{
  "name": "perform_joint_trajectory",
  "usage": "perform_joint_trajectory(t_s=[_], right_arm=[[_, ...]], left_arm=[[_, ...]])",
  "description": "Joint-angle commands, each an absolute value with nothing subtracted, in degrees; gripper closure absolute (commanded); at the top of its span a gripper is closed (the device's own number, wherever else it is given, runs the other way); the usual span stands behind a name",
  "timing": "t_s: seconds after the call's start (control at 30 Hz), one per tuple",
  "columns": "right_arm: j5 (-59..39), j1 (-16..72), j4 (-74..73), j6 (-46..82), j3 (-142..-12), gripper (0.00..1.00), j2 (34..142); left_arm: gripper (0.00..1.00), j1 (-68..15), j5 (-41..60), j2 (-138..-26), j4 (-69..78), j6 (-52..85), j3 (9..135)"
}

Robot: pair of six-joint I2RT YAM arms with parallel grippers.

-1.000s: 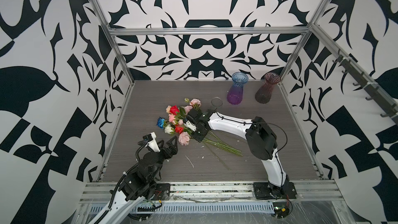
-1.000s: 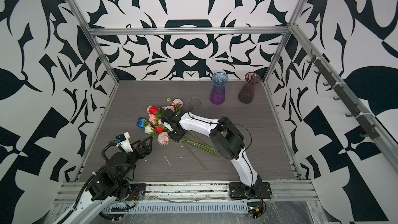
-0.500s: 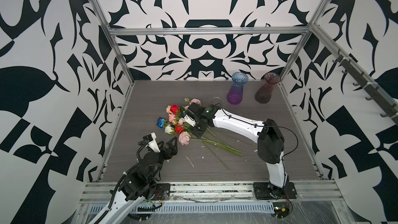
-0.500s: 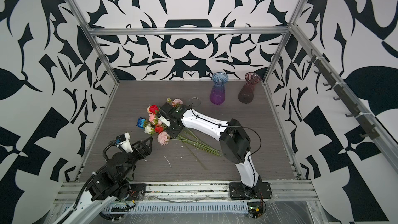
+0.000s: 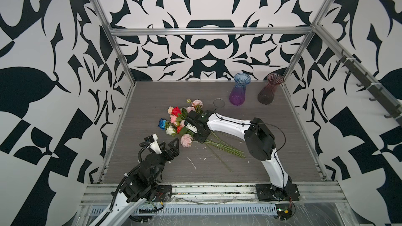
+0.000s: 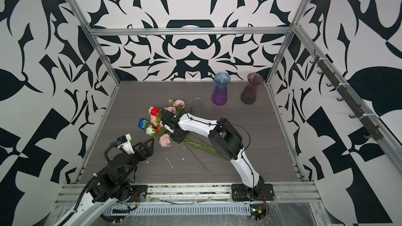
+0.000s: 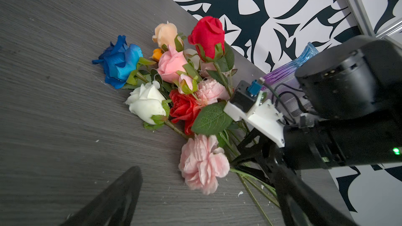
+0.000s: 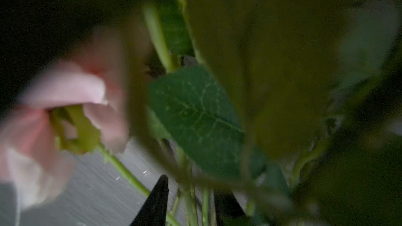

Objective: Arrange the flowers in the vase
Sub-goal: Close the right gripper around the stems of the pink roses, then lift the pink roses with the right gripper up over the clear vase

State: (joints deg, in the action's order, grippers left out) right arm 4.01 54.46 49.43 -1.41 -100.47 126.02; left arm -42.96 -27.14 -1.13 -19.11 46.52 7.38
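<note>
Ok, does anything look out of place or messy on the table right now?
White flecks and a white sliver litter the table beside the stem ends, like shed debris. The flowers lie in a loose heap; the blue-purple vase and dark red vase stand upright and empty.

In both top views we look steeply down from high at the front onto the whole table (image 5: pixel 152 96). Each wrist camera faces the flowers (image 7: pixel 169 70) at close range; the right is closest and blurred.

You have two vases: one blue-purple vase (image 5: pixel 238 92), one maroon vase (image 5: pixel 268 91). Count one clear glass (image 5: pixel 218 102) and roughly twelve flowers (image 5: pixel 175 119).
</note>
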Motion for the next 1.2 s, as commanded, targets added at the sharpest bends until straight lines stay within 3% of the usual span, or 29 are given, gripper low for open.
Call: perform_joint_trajectory(t_s=[0.0,0.07,0.1,0.87,1.03,1.17], right_arm=[[5.3,54.3,50.1,-1.2,-102.8,0.77,124.7],[5.1,54.3,49.9,-1.4,-102.9,0.93,124.1],[5.0,54.3,50.1,-1.5,-103.1,0.96,123.4],[-9.4,53.8,59.6,-3.2,-124.9,1.00,115.2],[-7.3,53.1,54.9,-0.6,-131.6,1.00,111.6],[0.1,51.7,48.7,0.1,-135.2,1.00,107.7]], left_arm=[[0.01,-42.7,-27.7,-0.4,-20.6,47.1,9.3],[0.00,-42.8,-27.7,-0.4,-20.6,47.0,9.3],[0.01,-42.7,-27.6,-0.4,-20.6,47.0,9.3],[0.00,-42.8,-27.7,-0.4,-20.6,47.0,9.2],[0.01,-42.8,-27.7,-0.4,-20.6,47.1,9.2],[0.01,-42.7,-27.8,-0.4,-20.7,47.2,9.2]])
